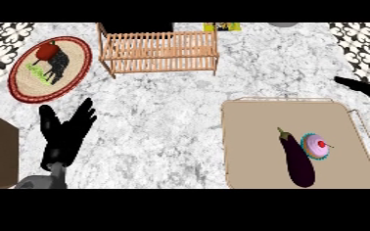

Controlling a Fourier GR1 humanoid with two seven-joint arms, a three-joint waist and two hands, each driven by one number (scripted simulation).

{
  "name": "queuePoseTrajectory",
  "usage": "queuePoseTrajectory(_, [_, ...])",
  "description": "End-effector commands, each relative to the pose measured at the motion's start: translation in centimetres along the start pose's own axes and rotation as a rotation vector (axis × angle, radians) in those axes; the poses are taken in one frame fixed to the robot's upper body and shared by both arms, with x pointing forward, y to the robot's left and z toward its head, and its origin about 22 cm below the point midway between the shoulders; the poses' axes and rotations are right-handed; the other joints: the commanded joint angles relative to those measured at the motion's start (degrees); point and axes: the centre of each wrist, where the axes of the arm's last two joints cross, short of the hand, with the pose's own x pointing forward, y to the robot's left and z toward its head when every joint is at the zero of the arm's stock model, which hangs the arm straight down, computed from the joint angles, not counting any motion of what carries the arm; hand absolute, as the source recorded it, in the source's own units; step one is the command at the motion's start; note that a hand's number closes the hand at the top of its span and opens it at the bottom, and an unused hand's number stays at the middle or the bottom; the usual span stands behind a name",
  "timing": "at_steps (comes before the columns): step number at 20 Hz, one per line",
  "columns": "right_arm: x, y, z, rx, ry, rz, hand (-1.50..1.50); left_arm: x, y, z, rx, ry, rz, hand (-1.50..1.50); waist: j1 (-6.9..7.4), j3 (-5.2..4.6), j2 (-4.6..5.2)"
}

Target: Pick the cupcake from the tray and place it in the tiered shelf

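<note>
The cupcake, with pink frosting, a red cherry and a teal wrapper, sits on the beige tray at the lower right. A dark purple eggplant lies just left of it on the same tray. The wooden slatted tiered shelf stands at the back centre. My left hand rests open at the lower left, fingers pointing up, far from the tray. Of my right hand, only black fingertips show at the right edge, above the tray.
A round woven mat with a red rim lies at the back left, with a red fruit and a dark and green picture on it. A brown block is at the left edge. Marble counter separates tray and shelf.
</note>
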Motion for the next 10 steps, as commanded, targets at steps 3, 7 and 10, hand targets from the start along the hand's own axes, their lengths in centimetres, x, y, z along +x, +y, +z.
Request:
queuePoseTrajectory(3, [2.3, 2.3, -1.9, 0.043, 0.044, 0.097, -1.50, -0.3, -0.6, -0.9, -0.001, 0.003, 0.000, 0.00, 0.15, 0.03, 0.11])
queuePoseTrajectory(7, [-0.1, 3.8, -1.1, 0.070, 0.116, 0.155, -1.50, -0.3, 0.0, -0.5, -0.005, -0.010, 0.003, 0.00, 0.11, 0.05, 0.09])
queuePoseTrajectory(10, [0.5, 4.1, -0.8, 0.031, 0.152, 0.124, -1.50, 1.2, -0.3, 0.5, 0.000, 0.002, -0.005, 0.00, 0.11, 0.05, 0.02])
